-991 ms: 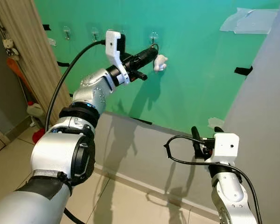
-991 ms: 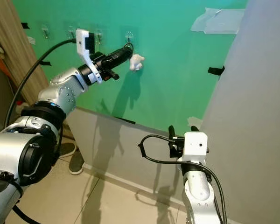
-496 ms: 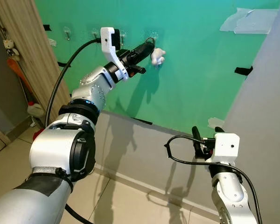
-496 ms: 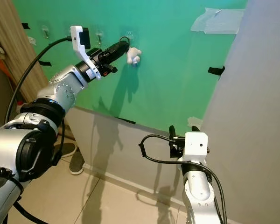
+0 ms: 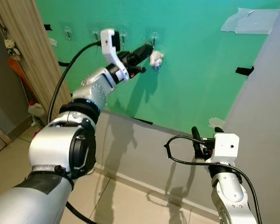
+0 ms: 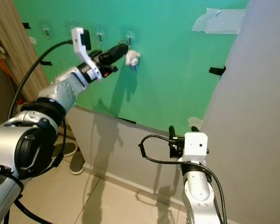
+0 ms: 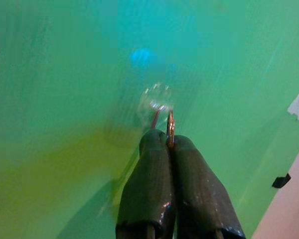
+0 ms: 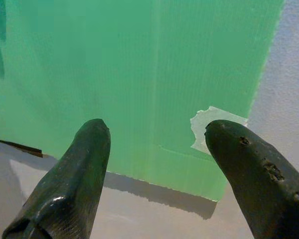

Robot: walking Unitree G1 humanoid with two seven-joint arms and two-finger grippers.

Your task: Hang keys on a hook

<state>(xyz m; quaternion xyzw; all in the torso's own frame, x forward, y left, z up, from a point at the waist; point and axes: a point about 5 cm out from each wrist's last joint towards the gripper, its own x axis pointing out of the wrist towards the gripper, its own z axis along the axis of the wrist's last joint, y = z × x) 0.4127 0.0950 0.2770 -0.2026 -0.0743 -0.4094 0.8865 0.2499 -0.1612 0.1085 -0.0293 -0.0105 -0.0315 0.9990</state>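
Note:
My left gripper point(image 5: 147, 47) reaches up to the green wall board, shut on the key ring point(image 7: 170, 127). A white fluffy charm point(image 5: 156, 58) dangles from the ring just right of the fingertips. The clear hook point(image 5: 154, 36) sits right above the fingertips; in the left wrist view the ring's top lies at the hook point(image 7: 157, 99), and I cannot tell whether it is over it. My right gripper point(image 5: 205, 132) hangs low at the right, open, facing the board's lower edge point(image 8: 154, 174).
Three more clear hooks point(image 5: 67, 32) line the green board point(image 5: 196, 70) to the left. A wooden door panel point(image 5: 23, 51) stands at far left, a grey wall point(image 5: 266, 116) at right. Tiled floor point(image 5: 116, 200) lies below.
The left gripper has barely moved and stays at the hook with the ring and charm. The right arm has stayed put.

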